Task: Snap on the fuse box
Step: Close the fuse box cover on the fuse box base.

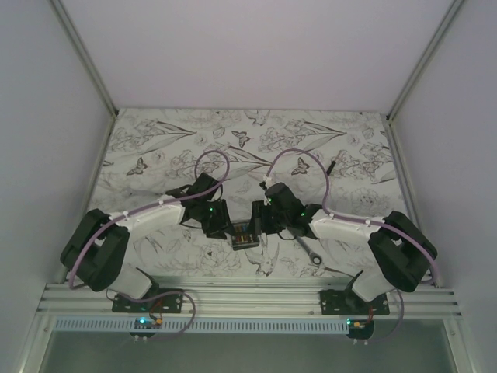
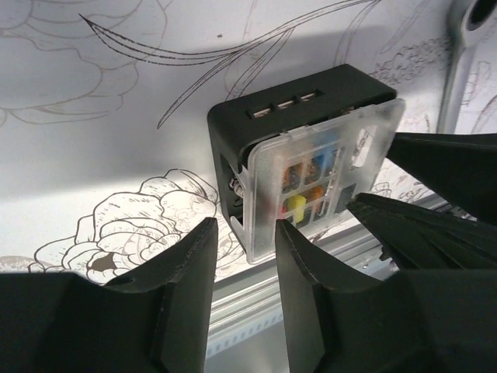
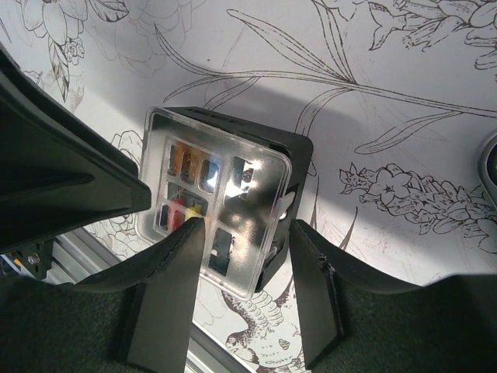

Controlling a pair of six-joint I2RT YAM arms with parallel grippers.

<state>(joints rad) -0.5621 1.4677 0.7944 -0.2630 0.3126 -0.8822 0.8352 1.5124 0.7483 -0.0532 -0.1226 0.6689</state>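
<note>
The fuse box is a small black square box with orange, blue and yellow fuses under a clear lid. It lies on the flower-print mat between my two grippers. In the left wrist view the fuse box sits just beyond my open left gripper, whose right fingertip is at the lid's near corner. In the right wrist view my open right gripper hovers over the near end of the fuse box, one finger over the lid, the other beside the box. Neither gripper holds anything.
A silver wrench lies right of the box, under the right arm, and also shows in the left wrist view. A thin black stick lies farther back on the right. The metal rail runs along the near table edge.
</note>
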